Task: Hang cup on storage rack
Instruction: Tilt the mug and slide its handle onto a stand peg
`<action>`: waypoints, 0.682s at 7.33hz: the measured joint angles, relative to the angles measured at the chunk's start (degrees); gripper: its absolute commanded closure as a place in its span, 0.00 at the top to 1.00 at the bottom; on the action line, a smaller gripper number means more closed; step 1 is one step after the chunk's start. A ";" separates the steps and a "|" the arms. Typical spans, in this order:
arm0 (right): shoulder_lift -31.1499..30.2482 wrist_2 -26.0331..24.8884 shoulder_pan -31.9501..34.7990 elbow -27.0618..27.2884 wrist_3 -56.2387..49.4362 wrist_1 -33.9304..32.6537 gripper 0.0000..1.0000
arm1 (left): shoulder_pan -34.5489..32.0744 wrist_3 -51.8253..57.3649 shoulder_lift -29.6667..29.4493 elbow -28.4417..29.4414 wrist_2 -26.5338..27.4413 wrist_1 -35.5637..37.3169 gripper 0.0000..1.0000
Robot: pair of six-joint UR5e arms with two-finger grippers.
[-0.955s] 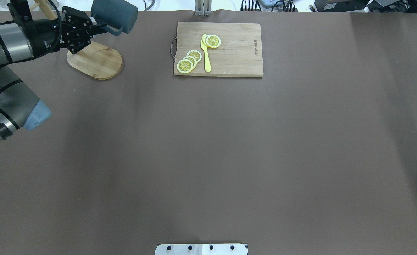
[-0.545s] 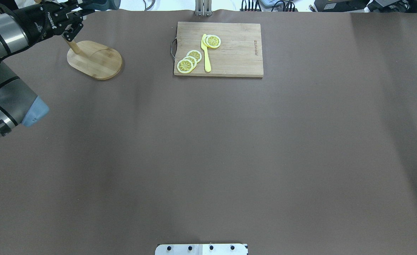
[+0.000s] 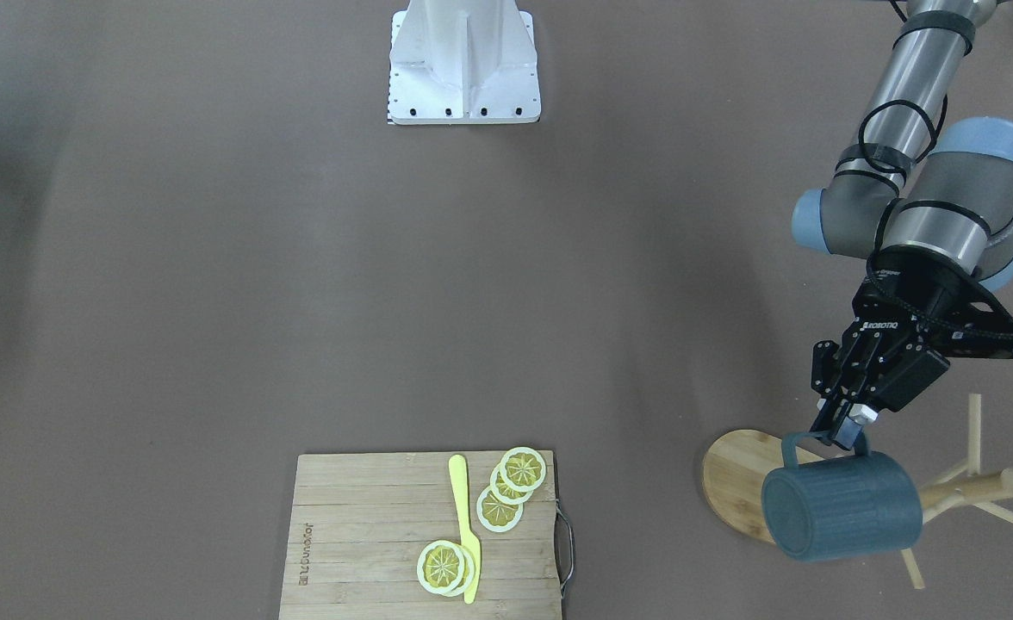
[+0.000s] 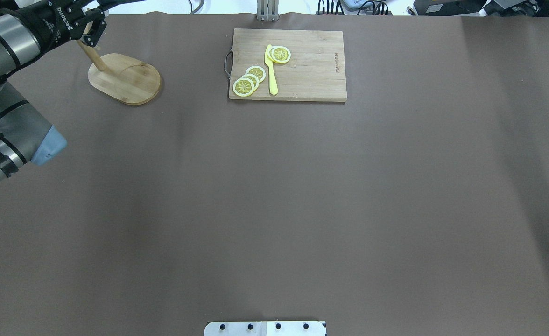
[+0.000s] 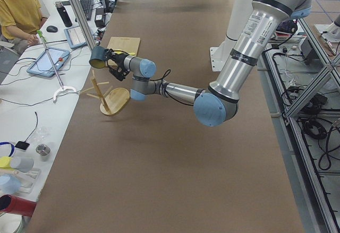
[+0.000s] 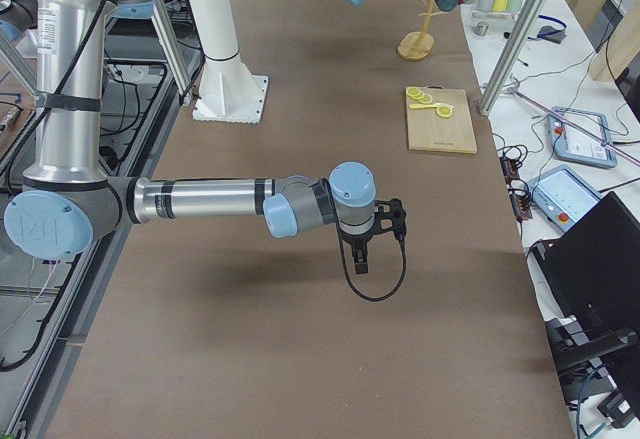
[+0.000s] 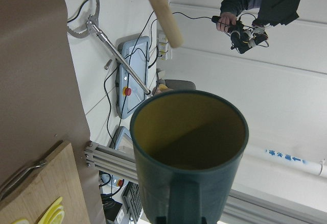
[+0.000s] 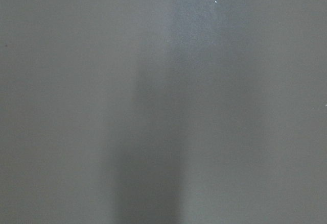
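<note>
The dark blue-grey ribbed cup (image 3: 842, 510) hangs tilted on its side from my left gripper (image 3: 844, 430), which is shut on its loop handle. It is held in the air beside the storage rack's post (image 3: 972, 489), over the oval bamboo base (image 3: 730, 482). In the left wrist view the cup's yellow-olive inside (image 7: 189, 132) faces out, with a wooden peg tip (image 7: 161, 9) above and apart from it. In the overhead view the left gripper's body (image 4: 80, 21) and the rack (image 4: 125, 77) show, but not the cup. My right gripper (image 6: 360, 262) hovers over the bare table; it is open.
A rectangular wooden cutting board (image 4: 312, 70) with lemon slices (image 4: 249, 81) and a yellow knife (image 4: 270, 70) lies at the far middle. The table's far edge runs just behind the rack. An operator's desk with tablets (image 5: 50, 60) stands beyond it.
My left gripper has carried the cup farther back and left, past the overhead view's top edge. The rack's post, partly hidden before, now shows more.
</note>
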 measured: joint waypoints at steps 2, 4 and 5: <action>0.10 -0.02 -0.40 0.06 -0.03 0.06 1.00 | -0.06 -6.02 0.38 0.27 2.10 -0.04 0.00; 0.12 -0.04 -0.48 0.15 -0.07 0.33 1.00 | -0.16 -11.16 0.67 0.27 3.79 -0.07 0.00; 0.12 -0.06 -0.53 0.19 -0.04 0.89 1.00 | -0.20 -12.23 0.70 0.26 4.54 -0.06 0.00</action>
